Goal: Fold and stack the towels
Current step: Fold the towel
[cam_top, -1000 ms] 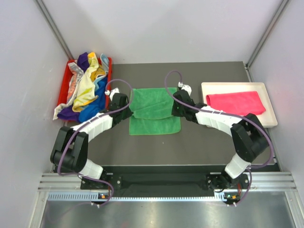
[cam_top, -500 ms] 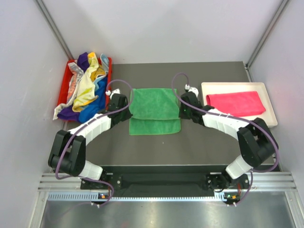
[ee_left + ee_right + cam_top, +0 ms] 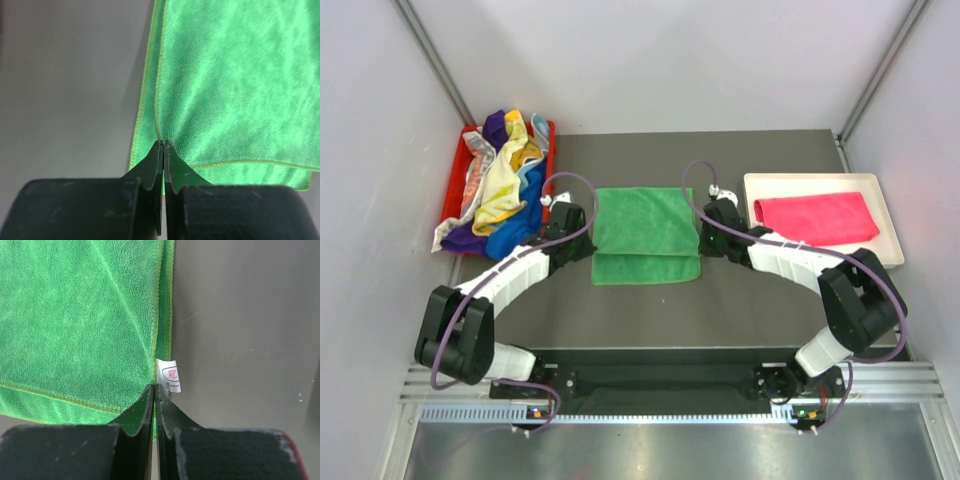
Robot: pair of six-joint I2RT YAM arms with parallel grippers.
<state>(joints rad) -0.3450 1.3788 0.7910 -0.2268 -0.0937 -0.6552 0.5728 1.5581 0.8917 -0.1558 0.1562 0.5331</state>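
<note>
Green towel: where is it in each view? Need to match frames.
Top external: green towel in the middle of the table, folded partway, lower layer showing along its near edge.
Left wrist: fills the upper right; left pincer shut on its left edge.
Right wrist: fills the upper left; right pincer shut on its right edge, beside a white label.
Shared landmark: the stitched hem of the upper layer, crossing the lower layer in all three.

Green towel point(image 3: 235, 80) runs past each wrist view's top edge — label point(image 3: 168, 375) print too small to read.
</note>
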